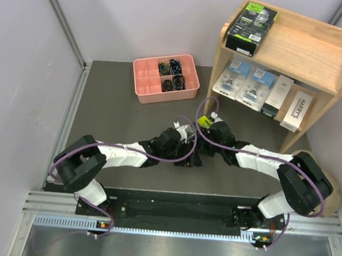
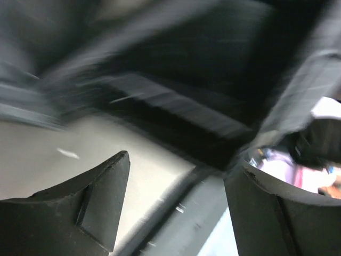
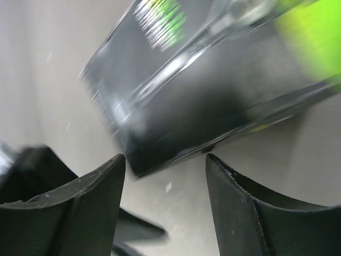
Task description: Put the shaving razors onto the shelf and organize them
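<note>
Jaws on the right gripper [image 3: 165, 158] and left gripper [image 2: 178, 160] stood parted mid-pickup, the black box [image 3: 202, 90] just ahead likely needing a squeeze.

Pale natural-wood shelf [image 1: 319, 51] at 1 o'clock, black box [image 1: 252, 20] lime-green trimmed, blue-carded packs [image 1: 246, 80], white boxes [image 1: 297, 110], pink tray [image 1: 140, 78] at 11 o'clock, dark grey mat [image 1: 112, 117].

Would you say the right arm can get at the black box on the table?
Probably yes: the black box lies just ahead of the right gripper, its jaws apart, nothing between.
</note>
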`<action>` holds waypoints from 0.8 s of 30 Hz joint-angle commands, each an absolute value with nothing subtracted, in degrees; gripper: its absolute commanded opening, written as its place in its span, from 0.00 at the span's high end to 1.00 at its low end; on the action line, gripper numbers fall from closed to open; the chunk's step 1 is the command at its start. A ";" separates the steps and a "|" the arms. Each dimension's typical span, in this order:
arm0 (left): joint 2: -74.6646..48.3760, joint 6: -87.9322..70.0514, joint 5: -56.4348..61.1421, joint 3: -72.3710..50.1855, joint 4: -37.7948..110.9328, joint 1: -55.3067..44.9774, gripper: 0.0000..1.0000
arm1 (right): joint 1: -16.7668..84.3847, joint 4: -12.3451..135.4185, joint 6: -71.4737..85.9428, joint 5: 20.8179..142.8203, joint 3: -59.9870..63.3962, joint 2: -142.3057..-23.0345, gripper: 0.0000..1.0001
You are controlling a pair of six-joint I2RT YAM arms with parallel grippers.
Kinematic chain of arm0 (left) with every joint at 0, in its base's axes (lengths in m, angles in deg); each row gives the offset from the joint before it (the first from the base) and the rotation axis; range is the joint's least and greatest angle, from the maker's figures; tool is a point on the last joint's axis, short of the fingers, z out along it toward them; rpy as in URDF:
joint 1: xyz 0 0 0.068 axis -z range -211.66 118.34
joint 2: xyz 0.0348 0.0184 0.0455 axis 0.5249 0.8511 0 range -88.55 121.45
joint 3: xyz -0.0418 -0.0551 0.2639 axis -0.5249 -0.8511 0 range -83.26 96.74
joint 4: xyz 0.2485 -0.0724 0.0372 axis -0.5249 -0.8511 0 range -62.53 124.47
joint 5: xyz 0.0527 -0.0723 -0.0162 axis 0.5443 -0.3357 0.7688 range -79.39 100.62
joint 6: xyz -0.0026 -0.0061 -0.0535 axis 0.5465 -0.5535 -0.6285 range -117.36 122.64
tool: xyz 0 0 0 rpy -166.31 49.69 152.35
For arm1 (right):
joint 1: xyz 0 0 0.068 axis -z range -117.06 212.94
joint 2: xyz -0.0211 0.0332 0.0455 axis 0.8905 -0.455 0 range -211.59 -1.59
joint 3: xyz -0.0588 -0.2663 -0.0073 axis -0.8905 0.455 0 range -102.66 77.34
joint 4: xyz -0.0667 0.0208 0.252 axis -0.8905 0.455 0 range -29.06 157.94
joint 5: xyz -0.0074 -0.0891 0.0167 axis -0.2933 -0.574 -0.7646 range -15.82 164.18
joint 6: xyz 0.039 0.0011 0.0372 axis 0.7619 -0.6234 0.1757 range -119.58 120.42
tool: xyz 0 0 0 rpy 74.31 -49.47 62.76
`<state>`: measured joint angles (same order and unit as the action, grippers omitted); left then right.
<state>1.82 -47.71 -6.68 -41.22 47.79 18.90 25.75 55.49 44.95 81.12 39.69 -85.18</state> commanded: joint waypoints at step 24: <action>2.57 -26.98 -2.11 -24.75 34.55 -1.16 0.09 | 27.34 53.40 52.71 73.03 42.45 -80.07 0.18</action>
<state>-4.74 -32.41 5.40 -31.45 31.85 -0.03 25.70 59.75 51.25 72.90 44.26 -76.53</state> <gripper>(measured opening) 0.907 0.831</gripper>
